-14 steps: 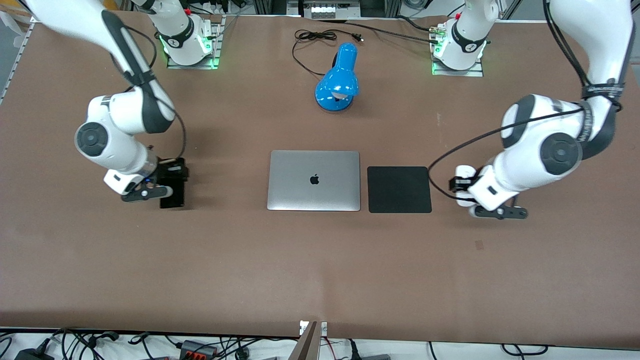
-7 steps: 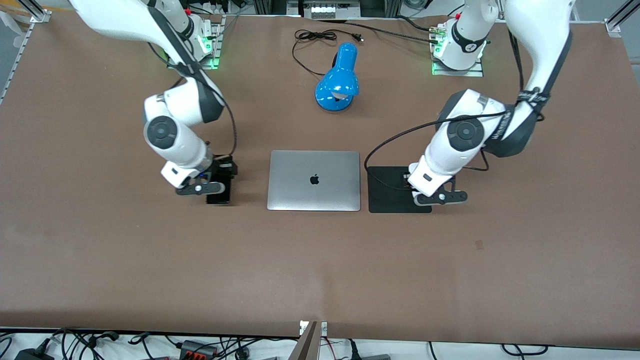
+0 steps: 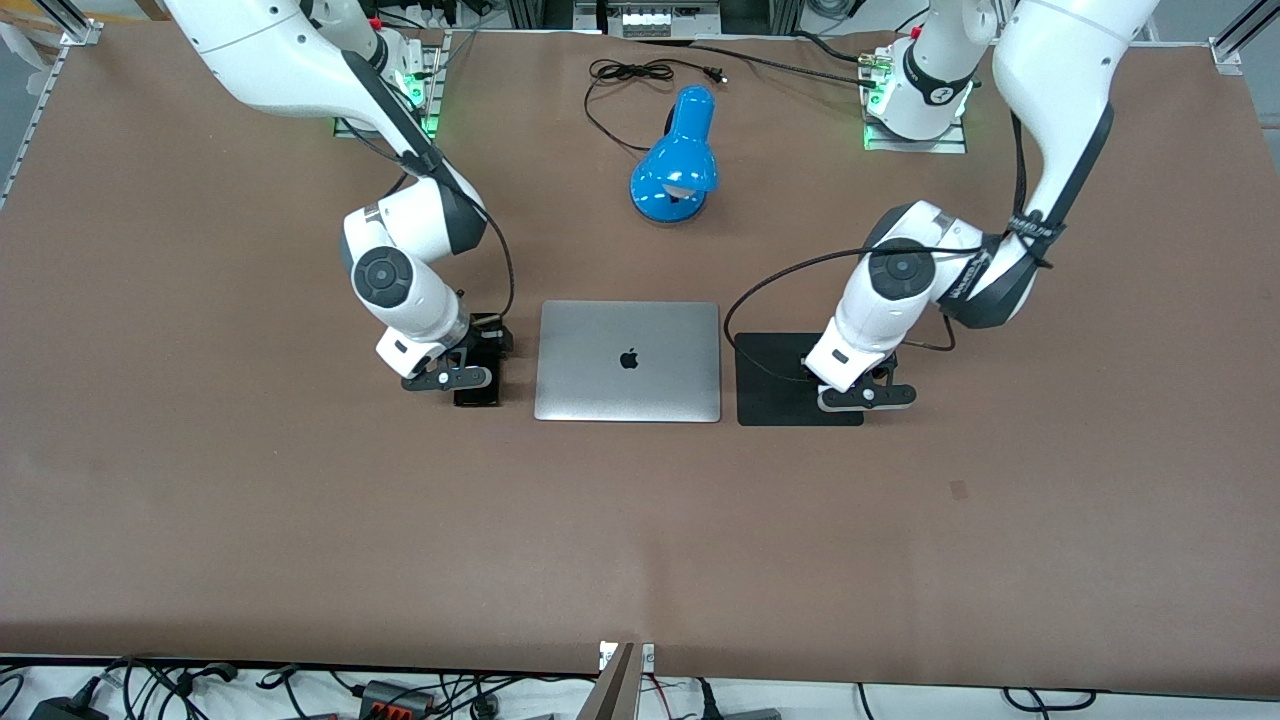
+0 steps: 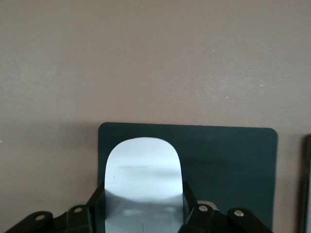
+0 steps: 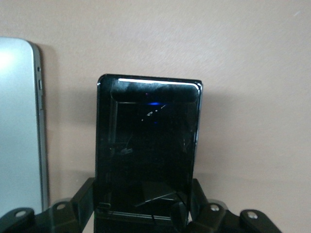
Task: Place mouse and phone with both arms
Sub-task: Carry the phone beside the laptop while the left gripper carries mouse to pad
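Observation:
My left gripper is shut on the white mouse, one finger on each side. It holds the mouse low over the square black pad, at the pad's edge toward the left arm's end; the pad also shows in the left wrist view. The arm hides the mouse in the front view. My right gripper is shut on the black phone, low over the table right beside the closed silver laptop. The phone's end shows in the front view.
A blue desk lamp with a black cord lies farther from the front camera than the laptop. The laptop's edge shows in the right wrist view. Brown table stretches wide nearer to the front camera.
Both arms have swung inward toward the laptop. The right gripper carried the phone down beside the laptop. The left gripper carried the mouse from the bare table onto the pad's edge.

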Action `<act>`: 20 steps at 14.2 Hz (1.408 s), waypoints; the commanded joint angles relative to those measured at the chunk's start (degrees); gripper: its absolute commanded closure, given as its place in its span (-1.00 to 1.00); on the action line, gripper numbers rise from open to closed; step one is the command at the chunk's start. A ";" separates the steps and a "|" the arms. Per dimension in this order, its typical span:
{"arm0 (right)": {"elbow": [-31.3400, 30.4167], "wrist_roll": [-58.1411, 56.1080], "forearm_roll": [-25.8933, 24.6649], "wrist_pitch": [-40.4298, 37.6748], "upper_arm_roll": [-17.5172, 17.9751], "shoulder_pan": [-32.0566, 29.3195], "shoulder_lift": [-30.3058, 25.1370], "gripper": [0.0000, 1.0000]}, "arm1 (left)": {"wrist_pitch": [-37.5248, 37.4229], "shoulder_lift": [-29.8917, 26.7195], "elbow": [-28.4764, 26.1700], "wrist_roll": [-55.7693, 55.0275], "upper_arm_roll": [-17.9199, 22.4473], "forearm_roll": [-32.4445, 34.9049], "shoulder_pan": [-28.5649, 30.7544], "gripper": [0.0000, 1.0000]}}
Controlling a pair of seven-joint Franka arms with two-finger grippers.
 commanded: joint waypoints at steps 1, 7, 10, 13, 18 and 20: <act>1.06 3.00 -0.57 1.03 -0.40 1.62 0.81 1.00 | 2.01 2.56 0.26 -7.03 -0.36 6.15 -1.37 0.61; 0.71 -0.15 -1.54 1.57 -1.36 0.92 1.60 1.00 | 5.97 5.99 0.17 -14.96 -0.36 13.11 -1.73 0.50; 0.18 -1.31 -1.54 1.57 -1.63 0.83 1.51 0.99 | 5.88 6.26 0.17 -15.58 -0.36 13.81 -1.99 -0.41; 0.18 -0.96 -1.45 1.30 -2.07 0.65 0.99 -1.00 | 4.04 4.16 0.78 -15.93 -0.45 13.81 -2.00 -1.00; 5.95 -2.36 -1.54 -13.50 -2.16 -5.58 -10.06 -1.00 | -14.97 -2.26 6.30 -9.11 -5.18 12.94 -0.51 -1.00; 13.76 -4.45 -1.62 -24.74 -2.16 -8.21 -12.01 -1.00 | -29.11 -2.35 13.31 -2.60 -8.26 12.15 -0.06 -1.00</act>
